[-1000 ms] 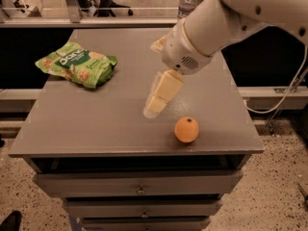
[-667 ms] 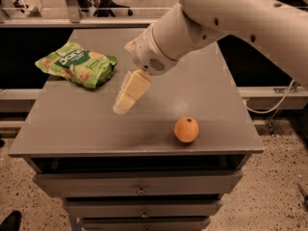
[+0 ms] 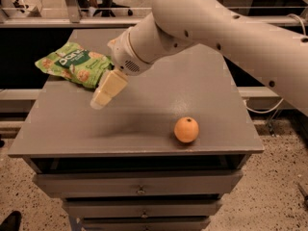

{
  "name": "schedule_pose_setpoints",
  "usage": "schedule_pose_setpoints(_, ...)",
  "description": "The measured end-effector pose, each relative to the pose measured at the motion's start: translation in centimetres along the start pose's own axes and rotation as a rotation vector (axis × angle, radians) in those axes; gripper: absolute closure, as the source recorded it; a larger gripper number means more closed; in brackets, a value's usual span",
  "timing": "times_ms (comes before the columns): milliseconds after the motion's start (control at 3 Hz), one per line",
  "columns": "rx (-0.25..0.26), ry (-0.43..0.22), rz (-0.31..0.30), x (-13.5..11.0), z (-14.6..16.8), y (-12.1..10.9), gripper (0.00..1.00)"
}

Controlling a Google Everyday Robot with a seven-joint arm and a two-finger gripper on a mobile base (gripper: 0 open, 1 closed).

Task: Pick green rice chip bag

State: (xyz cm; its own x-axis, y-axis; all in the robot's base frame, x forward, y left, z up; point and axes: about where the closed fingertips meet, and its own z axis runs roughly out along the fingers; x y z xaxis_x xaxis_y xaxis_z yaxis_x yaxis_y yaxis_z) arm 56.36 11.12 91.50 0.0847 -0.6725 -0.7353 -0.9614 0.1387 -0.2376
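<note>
The arm [image 3: 216, 28] has swung left across the desk [image 3: 192, 88] since a second ago, carrying the claw [image 3: 103, 96] away from the middle, above the orange [image 3: 186, 129], and over to the bag [image 3: 74, 64]. The bag and the orange lie where they lay before.

Now the claw hangs tilted, its pale cream tip pointing down and to the left, just beside the bag's near right edge. From where I stand its upper part overlaps the bag's corner; whether it touches I cannot tell. It is fully open, and I see nothing held in it.

The bag lies flat at the far left corner of the desk, with its left end reaching the edge. It is crinkled light-green foil with a dark green label across the middle, white lettering on it, and pictures of round tan chips scattered over the front.

The orange sits alone near the front right, well apart from both bag and claw. Drawers [image 3: 139, 190] run below the desk top.
</note>
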Motion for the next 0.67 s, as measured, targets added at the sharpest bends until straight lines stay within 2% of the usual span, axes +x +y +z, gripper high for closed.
schedule_pose_setpoints(333, 0.046, -0.013, 0.002, -0.1, 0.0, -0.4, 0.0)
schedule_pose_setpoints(667, 0.133, -0.072, 0.028, -0.5, 0.4, -3.2, 0.0)
